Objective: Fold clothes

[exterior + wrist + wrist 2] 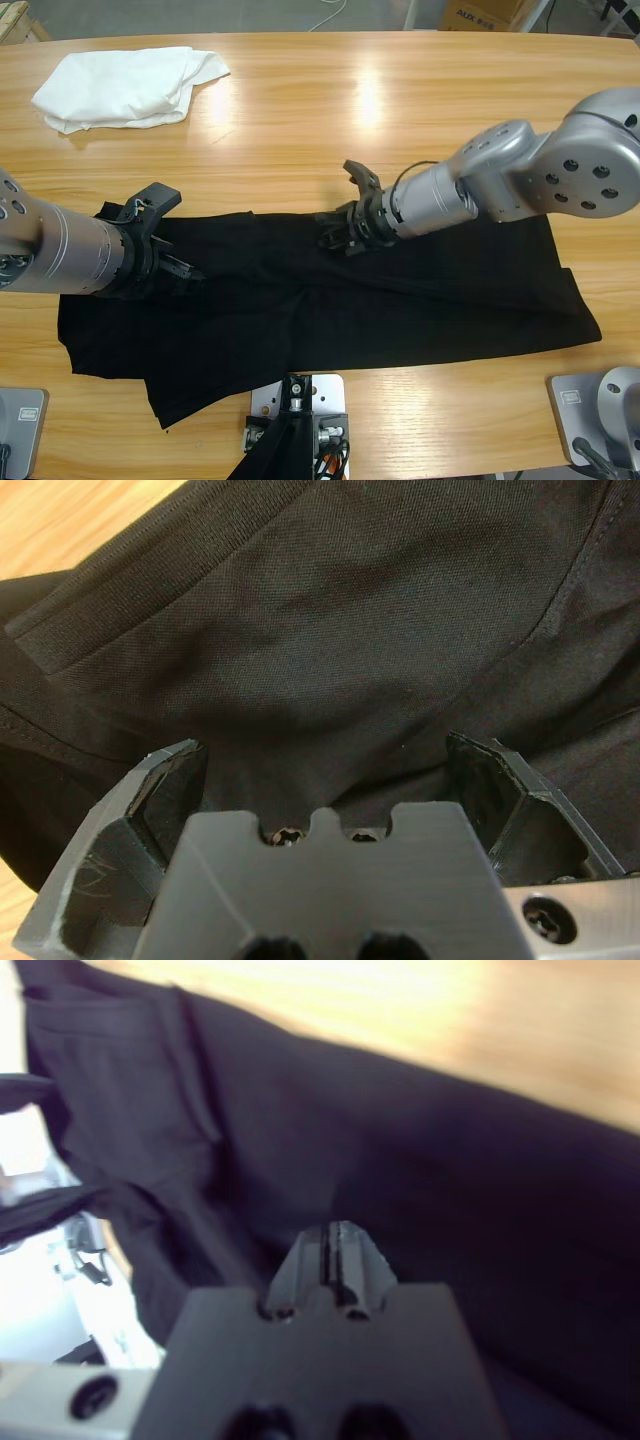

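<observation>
The black T-shirt [400, 300] lies spread and creased along the front of the table, its lower left corner near the front edge. My left gripper [172, 256] comes in from the left onto the shirt's left part. In the left wrist view it [330, 780] is open wide, with black cloth [340, 650] lying between the jaws and a ribbed band [130, 590] just beyond. My right gripper [336, 236] reaches in from the right to the shirt's upper edge near the middle. Its jaws [335, 1250] are shut over the dark cloth [480, 1190], and I cannot tell whether cloth is pinched.
A crumpled white garment [125, 85] lies at the table's back left. Bare wooden tabletop [380, 110] runs along the back behind the shirt, and a narrow strip of wood [450, 400] shows in front of it. The right arm's large silver elbow [580, 160] hangs over the shirt's right end.
</observation>
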